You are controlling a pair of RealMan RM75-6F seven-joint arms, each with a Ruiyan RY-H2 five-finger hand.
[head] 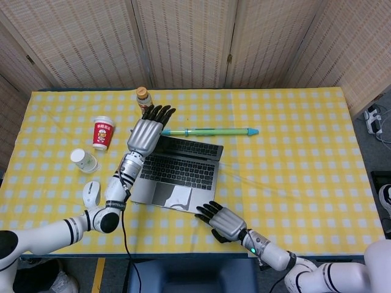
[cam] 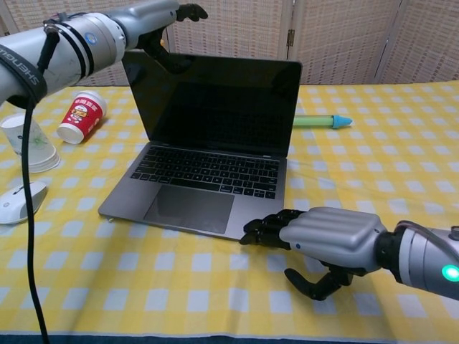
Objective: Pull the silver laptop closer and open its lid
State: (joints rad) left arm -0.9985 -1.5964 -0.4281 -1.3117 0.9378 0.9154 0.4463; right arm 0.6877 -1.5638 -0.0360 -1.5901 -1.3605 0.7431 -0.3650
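1. Right hand (cam: 333,240): nearest the robot, palm down at the front right corner of the silver laptop (cam: 208,188). Fingertips touch or nearly touch the base edge and grip nothing; fingers together, thumb curled under. Likely bracing the base so it doesn't slide or tip while the lid is pushed.
2. Silver laptop: sits left of table centre, near the front edge. Base is flat on the yellow checked table (head: 293,171). Lid is up, about upright, screen dark. Looks pulled in already; opening is nearly done.
3. White mouse (head: 90,194) and paper cup (head: 83,160) lie left of the laptop, apart from it.
4. Left hand (head: 145,133): at the lid's top left corner, fingers extended over the top edge, thumb against the lid near that corner. Pinch or plain push, I can't tell. The high contact gives leverage on the hinge.
5. Bottle and green pen (head: 211,131) lie behind the lid, red cup off to its left. Pushing the lid further back moves its top edge toward the pen; watch that.
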